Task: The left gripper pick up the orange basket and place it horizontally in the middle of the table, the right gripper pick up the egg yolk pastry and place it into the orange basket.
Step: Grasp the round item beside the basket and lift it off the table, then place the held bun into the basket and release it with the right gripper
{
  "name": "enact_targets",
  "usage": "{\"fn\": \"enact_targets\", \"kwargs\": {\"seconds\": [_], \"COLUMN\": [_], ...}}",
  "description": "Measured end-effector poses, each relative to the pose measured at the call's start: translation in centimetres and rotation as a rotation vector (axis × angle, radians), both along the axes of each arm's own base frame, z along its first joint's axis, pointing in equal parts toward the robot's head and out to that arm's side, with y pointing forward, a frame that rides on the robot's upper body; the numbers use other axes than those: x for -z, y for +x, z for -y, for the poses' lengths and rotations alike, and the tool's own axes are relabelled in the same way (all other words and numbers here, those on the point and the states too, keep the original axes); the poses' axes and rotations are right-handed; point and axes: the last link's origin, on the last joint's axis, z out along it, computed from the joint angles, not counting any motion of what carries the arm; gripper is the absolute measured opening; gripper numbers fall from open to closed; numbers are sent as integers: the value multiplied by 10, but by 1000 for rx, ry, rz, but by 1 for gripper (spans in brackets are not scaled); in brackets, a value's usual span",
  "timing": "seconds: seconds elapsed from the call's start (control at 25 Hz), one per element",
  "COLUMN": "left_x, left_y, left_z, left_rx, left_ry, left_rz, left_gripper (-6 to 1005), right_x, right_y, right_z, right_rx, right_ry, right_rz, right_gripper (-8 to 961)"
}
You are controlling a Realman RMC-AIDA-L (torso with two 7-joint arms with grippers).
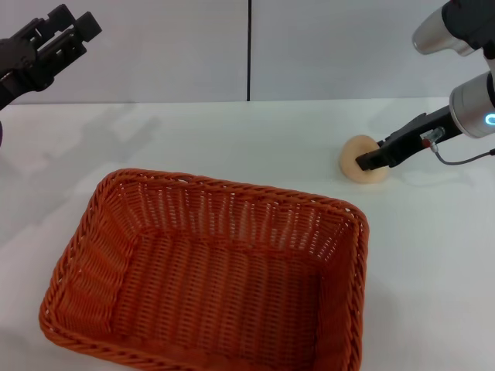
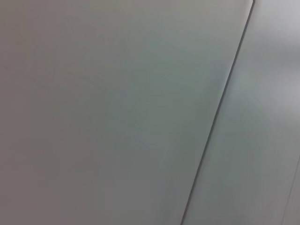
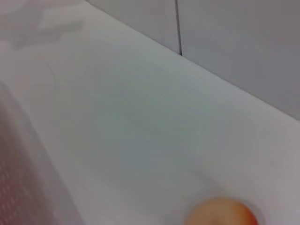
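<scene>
Head view: the egg yolk pastry [image 1: 363, 159] sits on the table [image 1: 433, 255] directly at the tip of the right gripper [image 1: 366, 161], whose dark fingers reach across its top from the robot's right. Contact appears made, but whether the fingers are closed on the pastry or merely against it cannot be told. The right wrist view shows only part of the pastry [image 3: 224, 212] against bare tabletop, no fingers.

Judgement: the step in hand is securing the pastry. A centred, gentle pinch is advised, since the round soft body could roll or dent; lift straight up before travelling.

The orange basket [image 1: 209, 270] lies ahead of the fingertips, toward the robot's left and nearer its body, resting flat with its mouth open. Its braided rim stands between gripper and interior and must be cleared from above. Open table separates pastry and basket.

The left gripper [image 1: 66, 35] hangs high and well apart at far left, fingers spread, holding nothing.
</scene>
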Motion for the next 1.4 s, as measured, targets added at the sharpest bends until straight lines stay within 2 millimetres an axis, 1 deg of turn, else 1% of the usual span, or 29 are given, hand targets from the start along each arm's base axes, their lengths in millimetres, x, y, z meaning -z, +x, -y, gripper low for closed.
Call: {"fn": "enact_targets", "kwargs": {"seconds": [0.16, 0.28, 0.32, 0.36, 0.4, 0.44, 0.52, 0.56, 0.6, 0.72, 0.76, 0.84, 0.92, 1.04, 1.16, 1.4], "left_x": [2, 2, 2, 2, 2, 2, 2, 2, 2, 3, 3, 3, 3, 4, 6, 7], "left_y": [-1, -2, -2, -2, -2, -2, -2, -2, -2, -2, -1, 0, 1, 3, 4, 5], "left_z": [0, -1, -1, -2, -2, -2, -2, -2, -3, -4, -4, -5, -6, -8, -10, -10], "left_rx": [-6, -12, -13, -15, -15, -16, -18, -19, -20, -21, -21, -18, -16, -11, -8, -6], "left_ry": [-1, -1, -2, -3, -3, -3, -3, -3, -3, -2, -2, -3, -3, -6, -16, -19], "left_rz": [2, -1, -2, -5, -5, -5, -7, -8, -8, -9, -9, -10, -10, -13, -21, -25], "left_gripper": [683, 683, 683, 683, 683, 683, 683, 683, 683, 679, 677, 677, 677, 677, 677, 678], "right_x": [-2, -6, -10, -19, -19, -25, -34, -43, -43, -53, -54, -49, -38, -22, -16, -15], "right_y": [0, 0, -2, -8, -8, -11, -25, -42, -42, -63, -68, -74, -77, -74, -72, -68], "right_z": [0, 1, 2, 5, 5, 9, 22, 43, 43, 68, 73, 83, 91, 96, 95, 94], "right_rx": [-2, -5, -14, -57, -57, -89, -211, -383, -383, -558, -582, -611, -612, -579, -551, -526], "right_ry": [19, 41, 62, 109, 109, 125, 130, 108, 108, 50, 23, -62, -162, -245, -257, -247], "right_rz": [-13, -33, -61, -143, -143, -193, -345, -541, -541, -760, -798, -842, -846, -806, -792, -782], "right_gripper": [305, 275, 265, 254, 244, 234, 214, 204, 192, 155, 149, 137, 125, 103, 80, 261]}}
